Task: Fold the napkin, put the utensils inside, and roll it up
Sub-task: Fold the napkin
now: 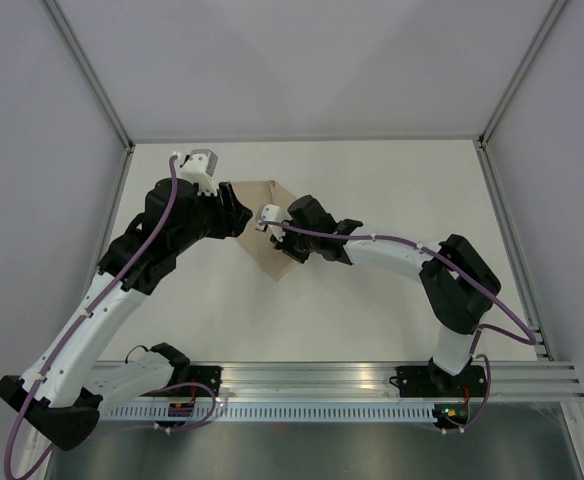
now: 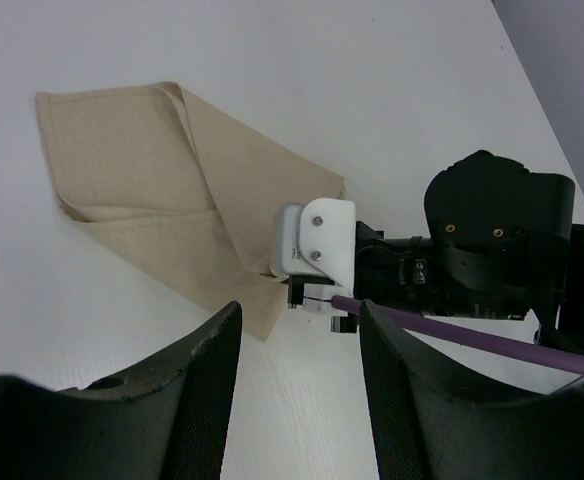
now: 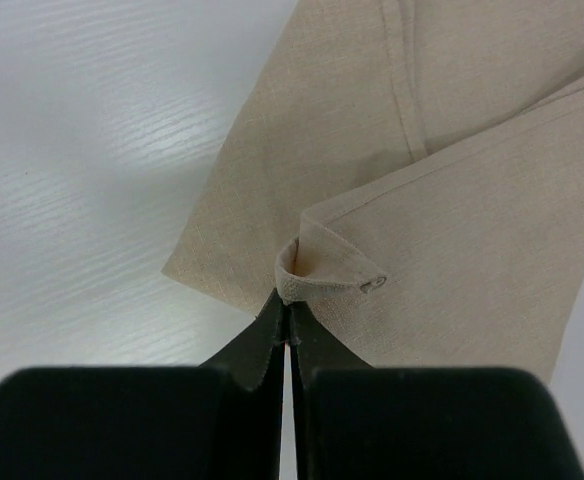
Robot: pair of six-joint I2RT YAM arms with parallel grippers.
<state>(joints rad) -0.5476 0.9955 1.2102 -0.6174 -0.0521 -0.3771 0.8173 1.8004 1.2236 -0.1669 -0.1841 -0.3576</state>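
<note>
Right gripper (image 3: 290, 322) is clamped on a curled napkin (image 3: 472, 230) corner right at its tips. The rest of the cloth lies folded on the surface (image 3: 82, 150) ahead. Left gripper (image 2: 298, 335) jaws apart, holding nothing, napkin to the right of it.

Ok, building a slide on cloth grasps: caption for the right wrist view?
Right gripper shut on a curled corner of the tan napkin, lying folded on the white table.
</note>
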